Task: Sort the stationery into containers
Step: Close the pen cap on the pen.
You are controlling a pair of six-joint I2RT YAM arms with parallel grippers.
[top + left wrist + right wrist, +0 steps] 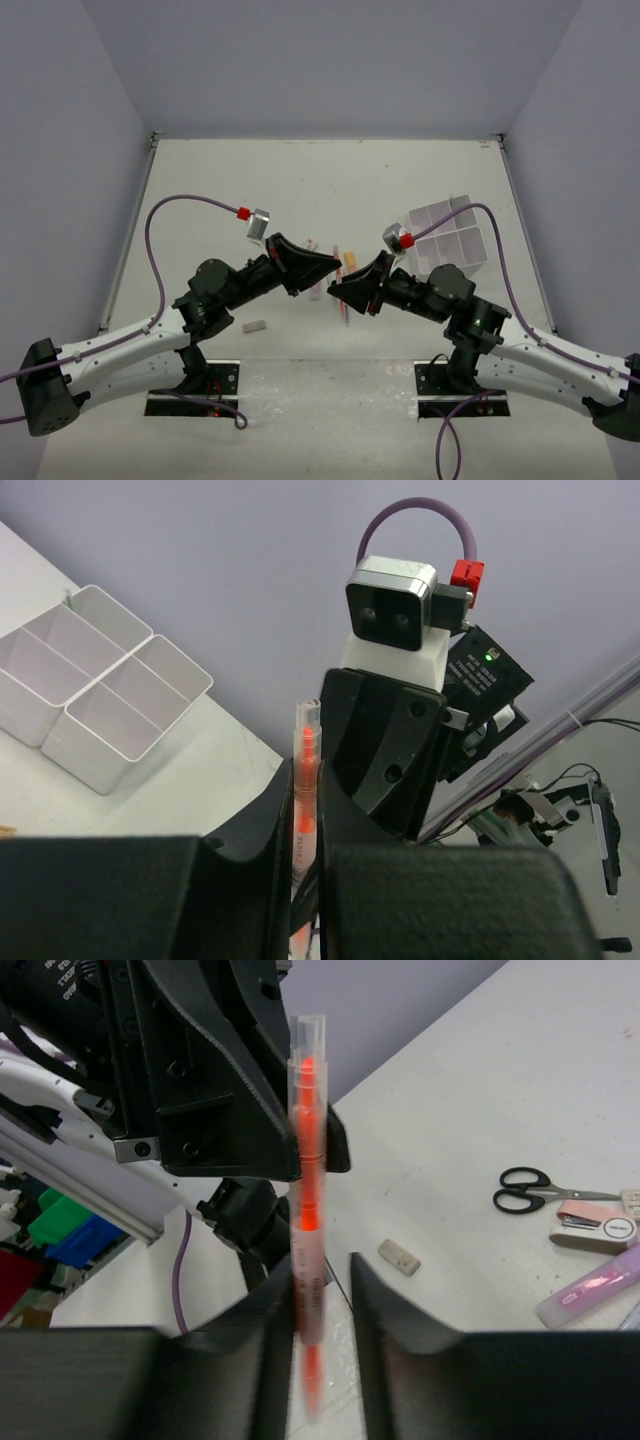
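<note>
Where the white divided tray (105, 755) shows in the left wrist view, four of its compartments stand open to the camera with only bare white floors and walls inside. In the top view it sits toward the right edge of the table (300, 180). The right arm's wrist and purple cable overlap its near-left corner, so that part is hidden.

The two grippers meet over the middle of the table, nearer its front edge and well apart from both side edges. Grey walls close the far side and both flanks.

The orange pen (308, 1250) is up off the table, between the two grippers. The left gripper (305, 830) is clamped on the barrel, its fingers tight on both sides. The right gripper (321, 1280) has its fingers parted around the lower barrel (one finger touches the pen, the other stands off with a gap).

The pen's long axis runs straight up the picture in both wrist views, crosswise to both pairs of fingers, with the clear end on top.

On the table lie a small grey eraser (254, 326) near the left arm, and beyond it black-handled scissors (522, 1190) and a purple marker (590, 1290), all apart from the tray.
</note>
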